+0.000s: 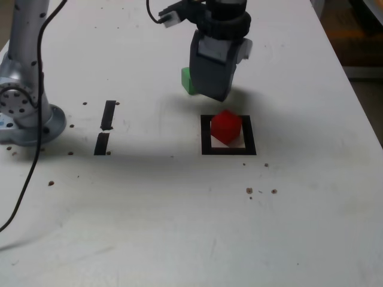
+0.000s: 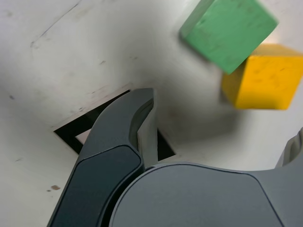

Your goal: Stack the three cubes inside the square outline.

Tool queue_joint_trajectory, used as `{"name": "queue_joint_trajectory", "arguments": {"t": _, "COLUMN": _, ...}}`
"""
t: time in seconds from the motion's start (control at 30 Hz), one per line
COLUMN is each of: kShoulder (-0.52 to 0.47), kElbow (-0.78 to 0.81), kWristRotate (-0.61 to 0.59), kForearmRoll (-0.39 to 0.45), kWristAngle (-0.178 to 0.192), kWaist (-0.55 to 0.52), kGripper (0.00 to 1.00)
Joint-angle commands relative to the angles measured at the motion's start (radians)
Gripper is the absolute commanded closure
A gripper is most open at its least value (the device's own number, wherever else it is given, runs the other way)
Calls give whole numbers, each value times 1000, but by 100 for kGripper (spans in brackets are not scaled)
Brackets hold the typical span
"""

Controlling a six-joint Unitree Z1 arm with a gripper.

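Well, the red cube (image 1: 226, 127) sat inside the square outline (image 1: 206, 136), turned so that a corner faced the near side, with a patch of white showing beside it. It looked like base 1 of the stack, with 2 cubes left to place. The green cube (image 1: 188, 81) lay just beyond the outline, partly behind the gripper (image 1: 218, 94); the yellow cube (image 2: 265, 78) showed only in the wrist view, close against the green. Whether those 2 touched, I couldn't tell.

The hand stood wide open, with nothing between its fingers. The step seemed to be fetching cube 2. I'd have squared the jaws to 2 flat, opposite faces before going down, and picked the faces turned away from the neighbour, since a finger forced into that tight corner could have shoved both cubes. Then I'd have lifted straight up, clear of the red, and matched its turn before letting go.

For room, the bare table (image 1: 299, 179) gave plenty on the near side and toward the exterior view's right, where its edge was well apart from the outline. The black strips (image 1: 105, 128) lay flat, out of the way.
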Motion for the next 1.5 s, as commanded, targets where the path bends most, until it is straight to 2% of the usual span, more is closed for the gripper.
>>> {"name": "queue_joint_trajectory", "arguments": {"t": 0.0, "kShoulder": 6, "kElbow": 10, "kWristRotate": 8, "kForearmRoll": -13, "kWristAngle": 6, "kWaist": 22, "kGripper": 0}}
{"name": "queue_joint_trajectory", "arguments": {"t": 0.2, "kShoulder": 25, "kElbow": 35, "kWristRotate": 61, "kForearmRoll": -73, "kWristAngle": 23, "kWaist": 101, "kGripper": 0}}
{"name": "queue_joint_trajectory", "arguments": {"t": 0.47, "kShoulder": 31, "kElbow": 36, "kWristRotate": 115, "kForearmRoll": -88, "kWristAngle": 52, "kWaist": 174, "kGripper": 0}}
{"name": "queue_joint_trajectory", "arguments": {"t": 0.8, "kShoulder": 57, "kElbow": 40, "kWristRotate": 152, "kForearmRoll": -89, "kWristAngle": 18, "kWaist": 180, "kGripper": 2}}
{"name": "queue_joint_trajectory", "arguments": {"t": 0.97, "kShoulder": 65, "kElbow": 33, "kWristRotate": 158, "kForearmRoll": -88, "kWristAngle": 14, "kWaist": 170, "kGripper": 4}}
{"name": "queue_joint_trajectory", "arguments": {"t": 1.07, "kShoulder": 73, "kElbow": 26, "kWristRotate": 170, "kForearmRoll": -85, "kWristAngle": 4, "kWaist": 170, "kGripper": 9}}
{"name": "queue_joint_trajectory", "arguments": {"t": 1.2, "kShoulder": 83, "kElbow": 19, "kWristRotate": 183, "kForearmRoll": -76, "kWristAngle": -8, "kWaist": 171, "kGripper": 20}}
{"name": "queue_joint_trajectory", "arguments": {"t": 1.47, "kShoulder": 88, "kElbow": 14, "kWristRotate": 191, "kForearmRoll": -75, "kWristAngle": 4, "kWaist": 172, "kGripper": 46}}
